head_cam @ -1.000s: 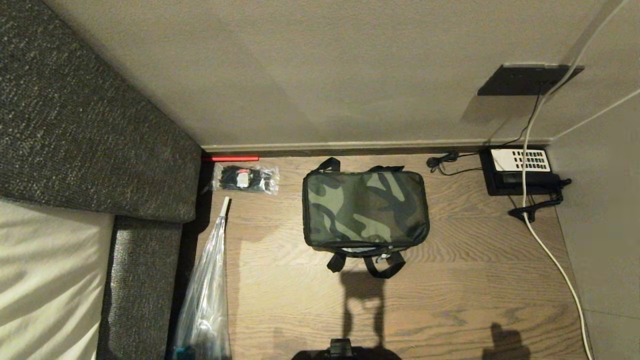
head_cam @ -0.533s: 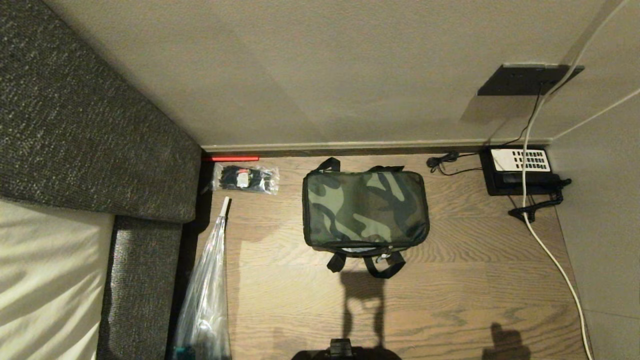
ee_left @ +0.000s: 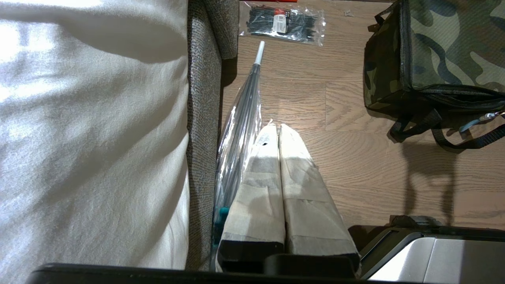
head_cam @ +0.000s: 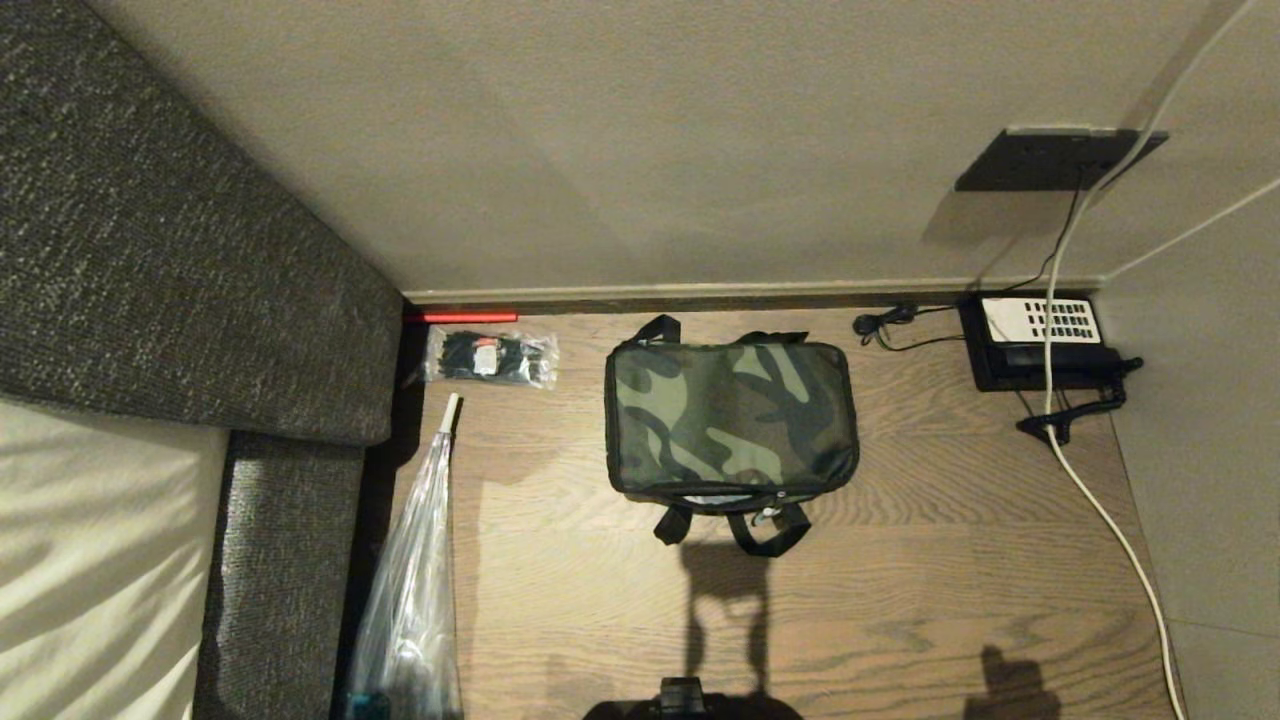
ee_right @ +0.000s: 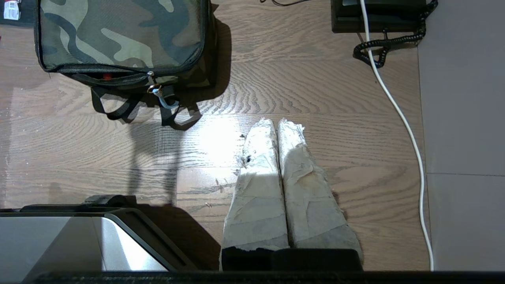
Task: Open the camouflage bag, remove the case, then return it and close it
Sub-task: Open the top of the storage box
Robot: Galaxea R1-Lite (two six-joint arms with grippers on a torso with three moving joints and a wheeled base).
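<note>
Head view shows the camouflage bag point(head_cam: 730, 418) lying flat on the wooden floor point(head_cam: 900, 560), close to the wall's baseboard and roughly midway along it, its lid down and the zipper line along its near edge, with black strap loops point(head_cam: 765, 530) spilling from that edge. The right wrist view shows a small metal zipper pull point(ee_right: 152, 85) at the bag's near edge and a sliver of red in the seam beside it. The case cannot be seen.

To the bag's left, near the baseboard, lies a clear packet of black cable ties point(head_cam: 490, 357), and nearer the sofa point(head_cam: 180, 260) a folded transparent umbrella point(head_cam: 415, 590) runs along the floor's left edge. In the far right corner of the floor sits a black telephone point(head_cam: 1040, 340) with a white keypad, a white cable point(head_cam: 1100, 510) trailing over it and along the right edge.

The left gripper point(ee_left: 279, 128) hangs above the floor beside the umbrella, well apart from the bag, its taped fingers pressed together and empty. The right gripper point(ee_right: 276, 123) hangs over bare floor to the bag's right, fingers likewise closed on nothing.
</note>
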